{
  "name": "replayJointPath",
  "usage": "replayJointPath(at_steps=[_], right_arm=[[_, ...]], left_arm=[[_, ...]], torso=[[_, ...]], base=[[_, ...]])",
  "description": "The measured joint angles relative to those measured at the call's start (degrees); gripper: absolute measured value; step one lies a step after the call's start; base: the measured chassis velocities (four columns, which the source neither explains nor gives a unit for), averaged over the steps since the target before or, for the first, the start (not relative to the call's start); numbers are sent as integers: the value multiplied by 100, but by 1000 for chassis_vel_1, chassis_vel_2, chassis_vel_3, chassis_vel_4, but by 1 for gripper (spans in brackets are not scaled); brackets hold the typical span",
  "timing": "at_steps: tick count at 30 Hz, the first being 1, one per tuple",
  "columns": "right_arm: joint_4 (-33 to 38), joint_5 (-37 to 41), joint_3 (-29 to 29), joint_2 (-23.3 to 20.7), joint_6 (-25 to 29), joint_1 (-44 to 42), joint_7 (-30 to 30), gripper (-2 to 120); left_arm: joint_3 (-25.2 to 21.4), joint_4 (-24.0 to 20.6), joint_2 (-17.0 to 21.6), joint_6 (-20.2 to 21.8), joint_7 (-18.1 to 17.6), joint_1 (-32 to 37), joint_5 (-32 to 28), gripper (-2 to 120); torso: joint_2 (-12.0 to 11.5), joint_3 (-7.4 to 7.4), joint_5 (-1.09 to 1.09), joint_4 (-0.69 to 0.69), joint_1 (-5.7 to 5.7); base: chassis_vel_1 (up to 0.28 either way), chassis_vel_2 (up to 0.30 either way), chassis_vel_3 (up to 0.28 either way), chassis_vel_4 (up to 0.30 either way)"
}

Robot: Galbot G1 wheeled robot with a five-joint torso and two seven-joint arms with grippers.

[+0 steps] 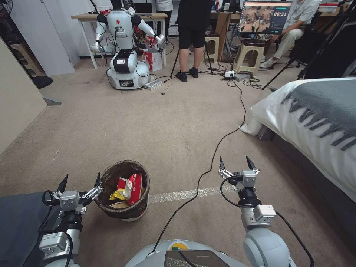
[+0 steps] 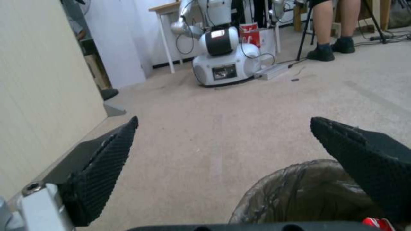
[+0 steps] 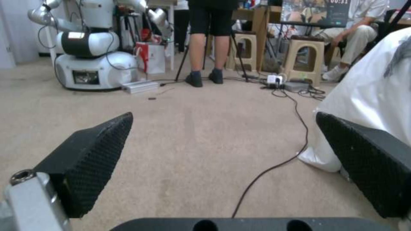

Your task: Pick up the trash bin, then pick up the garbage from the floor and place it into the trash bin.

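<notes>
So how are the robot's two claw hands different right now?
The left gripper sits right beside the round white trash bin with the dark bag, one finger close to its rim; the right gripper hangs over bare beige carpet near a black cable. Both are open and empty.

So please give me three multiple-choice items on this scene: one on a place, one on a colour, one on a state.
1. Where is the bin?
A. on the bed
B. on the floor beside the left gripper
C. held by the right gripper

2. What colour is the bin's bag?
A. dark brown-black
B. blue
C. yellow

3. What state is the right gripper in?
A. shut on a carton
B. shut, empty
C. open, empty

Answers: 1 B, it stands on carpet by that gripper; 2 A, the dark bag folds over the rim; 3 C, its fingers are spread over bare carpet.
</notes>
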Motion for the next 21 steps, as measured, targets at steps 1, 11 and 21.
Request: replayJointPath(at_steps=[1,11,21], right_arm=[[0,0,0,0,0,0,1,100],[-4,0,-1,0,0,4,2,100],[-7,4,-2,0,-4,7,2,100]], left_arm=[[0,0,2,2,-2,-2,0,100],[5,4,16,39,-16,-17,-14,100],[9,4,21,57,-22,-24,-25,100]], torso=[[0,0,0,0,0],[0,0,0,0,0],[0,0,-1,0,0]], base=[[0,0,0,0],[0,0,0,0],[0,0,0,0]])
